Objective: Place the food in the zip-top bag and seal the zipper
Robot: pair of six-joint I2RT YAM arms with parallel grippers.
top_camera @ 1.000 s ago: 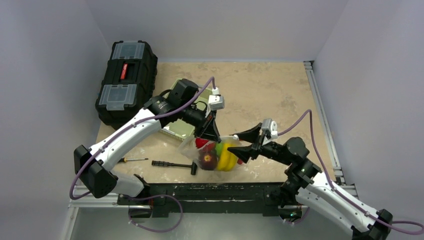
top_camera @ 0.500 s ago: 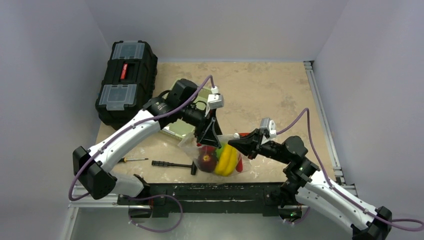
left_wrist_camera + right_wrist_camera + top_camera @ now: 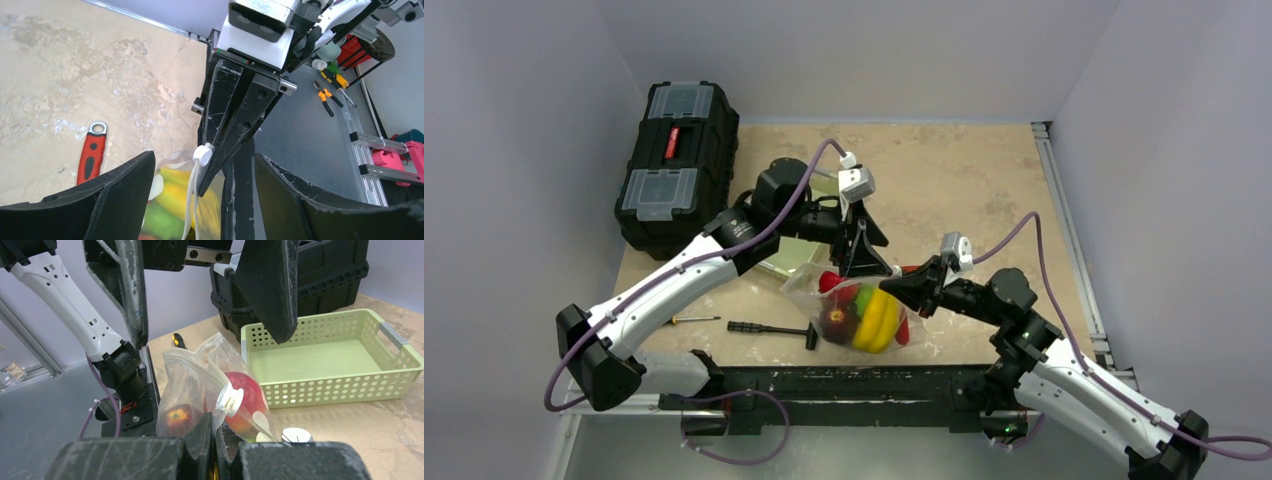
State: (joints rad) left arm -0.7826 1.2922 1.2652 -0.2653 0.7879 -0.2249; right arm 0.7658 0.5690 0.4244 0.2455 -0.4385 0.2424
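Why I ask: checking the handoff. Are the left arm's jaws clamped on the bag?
No, the left jaws stand wide apart, not pinching the bag.

The right tool (image 3: 902,289), spread wide a second ago, now pinches the zip-top bag (image 3: 849,318) at its zipper (image 3: 195,369). The left tool (image 3: 867,266) has opened and lifted off the bag.

Right wrist view: right gripper (image 3: 214,432) fingers blurred and cropped at the bottom edge, covering the lower zip-top bag (image 3: 185,390) and one end of the zipper (image 3: 197,371), so sealed or not can't tell. Left wrist view: bag cut off at the bottom, food (image 3: 170,197) just green-yellow blur, left gripper (image 3: 204,162) fingers run off the edge too. Top view: basket (image 3: 786,262) mostly hidden under the left arm (image 3: 714,250), zipper too small to make out.
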